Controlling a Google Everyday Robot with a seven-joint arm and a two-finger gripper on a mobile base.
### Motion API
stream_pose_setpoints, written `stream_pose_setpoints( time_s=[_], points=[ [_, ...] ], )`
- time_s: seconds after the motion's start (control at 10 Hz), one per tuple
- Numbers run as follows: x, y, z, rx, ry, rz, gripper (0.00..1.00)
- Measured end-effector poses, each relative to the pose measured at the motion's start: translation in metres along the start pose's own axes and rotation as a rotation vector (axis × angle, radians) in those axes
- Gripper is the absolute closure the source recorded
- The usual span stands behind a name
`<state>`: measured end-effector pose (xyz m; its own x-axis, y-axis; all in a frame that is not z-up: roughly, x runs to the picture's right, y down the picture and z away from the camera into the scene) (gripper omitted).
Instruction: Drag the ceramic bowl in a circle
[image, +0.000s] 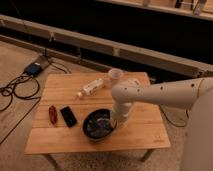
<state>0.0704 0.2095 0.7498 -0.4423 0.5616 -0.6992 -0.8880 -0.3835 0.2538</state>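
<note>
The gripper (114, 121) reaches down onto the rim of the ceramic bowl (97, 126), near the front edge of the wooden table (142, 134), probably to drag it. Whether it is spread or closed, I cannot tell.

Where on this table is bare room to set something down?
The hand sits at the right rim of the ceramic bowl. Bare wood, as pictured: right of them to the table edge, and the far left corner behind the red item and black phone. Crowded: far edge around the bottle and white cup.
</note>
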Motion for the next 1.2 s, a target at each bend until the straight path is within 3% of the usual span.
stream_pose_setpoints(
  time_s=[0.2, 0.6, 0.9, 1.2],
  points=[
    [-0.008, -0.031, -0.001, -0.007, -0.016, 0.080, 0.92],
    [-0.036, -0.067, -0.006, -0.010, -0.059, 0.160, 0.92],
    [-0.063, -0.077, -0.012, -0.006, -0.090, 0.174, 0.92],
    [-0.100, -0.057, -0.014, -0.003, -0.108, 0.128, 0.92]
  ],
)
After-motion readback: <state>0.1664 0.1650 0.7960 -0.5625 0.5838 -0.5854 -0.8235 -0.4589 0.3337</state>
